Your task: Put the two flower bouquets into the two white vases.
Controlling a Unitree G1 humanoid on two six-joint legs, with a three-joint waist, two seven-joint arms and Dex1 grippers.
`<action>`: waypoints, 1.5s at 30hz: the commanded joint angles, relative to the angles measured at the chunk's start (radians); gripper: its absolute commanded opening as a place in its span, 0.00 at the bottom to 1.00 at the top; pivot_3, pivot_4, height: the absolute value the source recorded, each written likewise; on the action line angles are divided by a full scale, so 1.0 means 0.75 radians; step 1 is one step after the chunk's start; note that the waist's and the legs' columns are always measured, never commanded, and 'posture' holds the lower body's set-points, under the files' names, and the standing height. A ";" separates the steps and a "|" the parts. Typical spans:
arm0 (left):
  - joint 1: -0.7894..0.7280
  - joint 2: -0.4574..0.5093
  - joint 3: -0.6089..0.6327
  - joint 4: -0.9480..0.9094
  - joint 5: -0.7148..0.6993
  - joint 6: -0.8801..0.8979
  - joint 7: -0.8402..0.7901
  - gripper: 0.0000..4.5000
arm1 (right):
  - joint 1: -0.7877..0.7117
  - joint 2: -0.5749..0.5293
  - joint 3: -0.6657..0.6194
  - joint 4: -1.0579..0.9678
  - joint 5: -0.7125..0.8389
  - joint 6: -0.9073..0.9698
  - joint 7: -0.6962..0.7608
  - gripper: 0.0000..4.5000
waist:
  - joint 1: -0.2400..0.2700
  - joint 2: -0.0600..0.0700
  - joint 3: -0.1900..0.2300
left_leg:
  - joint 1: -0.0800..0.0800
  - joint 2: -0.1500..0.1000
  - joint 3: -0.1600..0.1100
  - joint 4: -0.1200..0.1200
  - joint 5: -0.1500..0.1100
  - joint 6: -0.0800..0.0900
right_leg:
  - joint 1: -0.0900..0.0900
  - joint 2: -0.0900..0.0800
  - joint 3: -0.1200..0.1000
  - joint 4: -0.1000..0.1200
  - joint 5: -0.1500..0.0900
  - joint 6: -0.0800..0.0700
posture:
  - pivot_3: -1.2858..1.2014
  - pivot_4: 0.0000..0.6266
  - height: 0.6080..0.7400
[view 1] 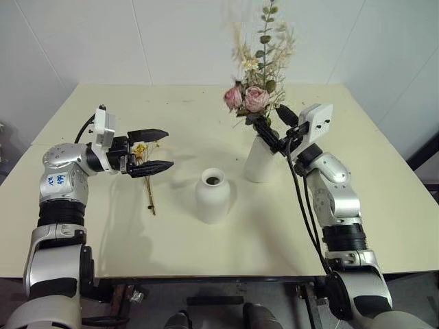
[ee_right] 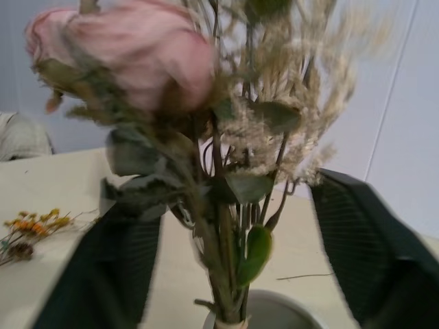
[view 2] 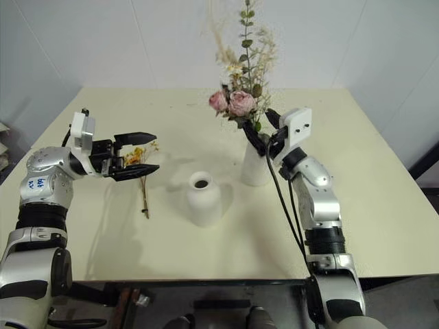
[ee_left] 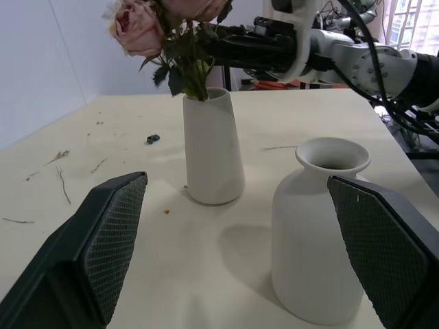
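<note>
1 of 2 done: rose bouquet (view 1: 255, 96) stands in tall vase (view 1: 260, 159); your right pincer (ee_right: 226, 226) wide around stems. Yellow bunch (view 1: 147, 171) flat on table (view 1: 384, 205) beside round vase (view 1: 212, 195), empty; left pincer (view 1: 152, 150) wide, holding nothing.

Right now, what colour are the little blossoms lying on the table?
Yellow-orange, on thin brown stems: the small bunch, clearest in the left eye view.

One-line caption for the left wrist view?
Open left fingers frame rose bouquet in tall vase, beside round-bellied vase.
</note>
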 commanded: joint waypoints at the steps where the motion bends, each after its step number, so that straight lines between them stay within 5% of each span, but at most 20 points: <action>1: -0.014 0.007 0.022 -0.039 -0.016 -0.020 0.024 1.00 | 0.062 -0.079 0.016 -0.237 0.066 0.134 0.057 0.99 | 0.002 0.000 0.000 | 0.000 0.000 0.000 0.000 0.000 0.000 | 0.000 0.000 0.000 0.000 0.000 0.000 | 0.52 0.24 1.00; 8: -0.002 0.019 0.022 -0.074 0.003 0.000 0.110 1.00 | 0.224 -0.308 -0.024 -0.535 0.175 0.383 0.173 0.99 | 0.007 0.000 0.000 | 0.000 0.000 0.000 0.000 0.000 0.000 | 0.000 0.000 0.000 -0.001 -0.001 0.000 | 0.52 0.24 1.00; 15: 0.091 0.054 0.032 -0.225 0.082 0.125 0.457 1.00 | 0.415 -0.644 -0.228 -0.826 0.481 0.667 0.352 0.99 | 0.020 0.000 0.000 | 0.000 0.000 0.000 0.000 0.000 0.000 | 0.001 0.000 0.000 -0.007 -0.001 0.000 | 0.52 0.24 1.00; 20: 0.133 0.043 0.019 -0.325 0.122 0.235 0.656 1.00 | 0.485 -0.729 -0.299 -0.903 0.644 0.768 0.393 0.99 | 0.026 -0.001 0.000 | 0.001 0.000 0.000 0.003 0.000 0.000 | 0.002 0.000 0.000 -0.007 -0.001 0.000 | 0.52 0.24 1.00; 33: 0.320 -0.083 0.024 -1.022 0.240 1.175 1.428 1.00 | 0.631 -0.842 -0.383 -0.769 0.774 0.786 0.612 0.99 | 0.037 -0.002 0.000 | 0.001 -0.001 0.000 0.009 -0.001 0.000 | 0.007 -0.001 0.001 -0.012 0.000 0.001 | 0.52 0.24 1.00; 45: 0.321 -0.247 0.080 -1.306 0.273 2.081 1.726 1.00 | 0.531 -0.855 -0.268 -0.627 0.733 0.815 0.670 0.99 | 0.038 -0.003 0.001 | 0.000 -0.001 0.000 0.013 -0.001 0.000 | 0.008 0.000 0.001 -0.014 -0.001 -0.001 | 0.52 0.24 1.00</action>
